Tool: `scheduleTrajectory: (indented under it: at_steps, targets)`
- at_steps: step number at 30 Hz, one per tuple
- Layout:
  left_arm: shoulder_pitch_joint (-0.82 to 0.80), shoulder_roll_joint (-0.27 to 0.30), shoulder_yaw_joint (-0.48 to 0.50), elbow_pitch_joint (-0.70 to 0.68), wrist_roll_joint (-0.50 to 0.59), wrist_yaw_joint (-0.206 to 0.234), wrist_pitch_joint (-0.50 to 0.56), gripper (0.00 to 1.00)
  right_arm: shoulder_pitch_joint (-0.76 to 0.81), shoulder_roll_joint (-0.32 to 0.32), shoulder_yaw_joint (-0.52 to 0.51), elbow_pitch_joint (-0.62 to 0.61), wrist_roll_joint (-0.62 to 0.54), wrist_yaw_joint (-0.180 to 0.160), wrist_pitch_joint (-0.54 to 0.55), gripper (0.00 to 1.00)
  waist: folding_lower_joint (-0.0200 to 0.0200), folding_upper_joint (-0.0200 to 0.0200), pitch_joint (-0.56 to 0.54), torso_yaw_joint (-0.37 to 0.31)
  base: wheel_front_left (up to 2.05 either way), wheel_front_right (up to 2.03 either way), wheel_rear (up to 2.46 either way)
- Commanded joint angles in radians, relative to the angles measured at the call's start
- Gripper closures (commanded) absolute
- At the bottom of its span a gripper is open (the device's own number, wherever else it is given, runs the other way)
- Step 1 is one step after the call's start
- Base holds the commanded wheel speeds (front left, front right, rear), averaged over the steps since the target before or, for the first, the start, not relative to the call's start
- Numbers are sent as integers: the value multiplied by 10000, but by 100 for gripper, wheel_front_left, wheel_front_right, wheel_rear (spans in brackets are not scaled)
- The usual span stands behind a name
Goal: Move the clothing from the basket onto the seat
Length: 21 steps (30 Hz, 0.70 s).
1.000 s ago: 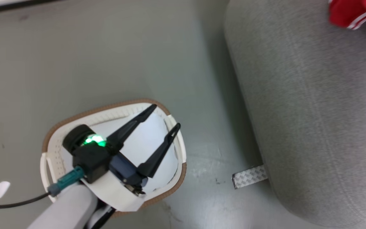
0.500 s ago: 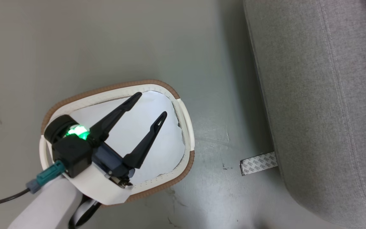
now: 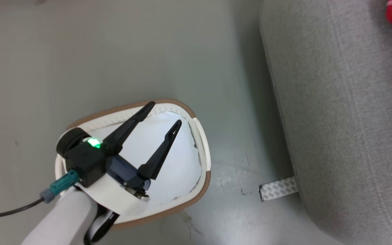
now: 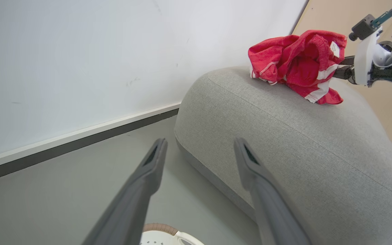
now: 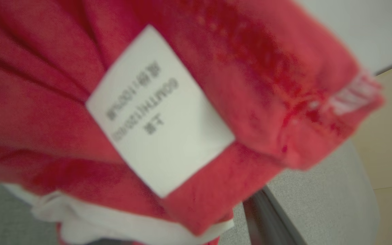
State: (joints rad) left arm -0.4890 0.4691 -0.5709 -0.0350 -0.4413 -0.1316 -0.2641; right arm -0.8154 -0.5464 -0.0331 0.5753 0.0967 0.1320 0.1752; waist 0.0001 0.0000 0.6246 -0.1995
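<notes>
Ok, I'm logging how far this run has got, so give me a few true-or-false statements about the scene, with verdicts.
1. The clothing is in the basket. False: it rests on top of the seat.
2. The left gripper has its jaws open. True.
3. A pale liner lies in the basket. True.
4. The tape strip sits on top of the seat. False: it lies on the floor at the seat's base.
</notes>
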Motion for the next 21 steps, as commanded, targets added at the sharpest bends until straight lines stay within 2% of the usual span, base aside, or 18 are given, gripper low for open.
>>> scheduleTrajectory:
  at_steps: [1, 9, 16, 21]
  targets:
    - [153, -128, 98, 130, 62, 19, -5, 0, 279, -232, 233, 90, 284, -25, 120, 0, -1, 0, -584, 37, 0, 0, 0]
    - [640, -944, 848, 949, 324, 19, -5, 0, 1191, -1191, 1493, -397, 1473, -25, -248, 0, -1, 0, -2285, 183, 0, 0, 0]
    - [1098, -1579, 1757, 1442, 598, 33, -5, 0, 1841, -1614, 2089, -1125, 2565, -25, -690, 0, -1, 0, -3538, 408, 0, 0, 0]
    - [1513, -2010, 2761, 1567, 924, 175, -5, 0, 2228, -1556, 2299, -1884, 3002, -25, -1240, 0, -1, 0, -4415, 622, 0, 0, 0]
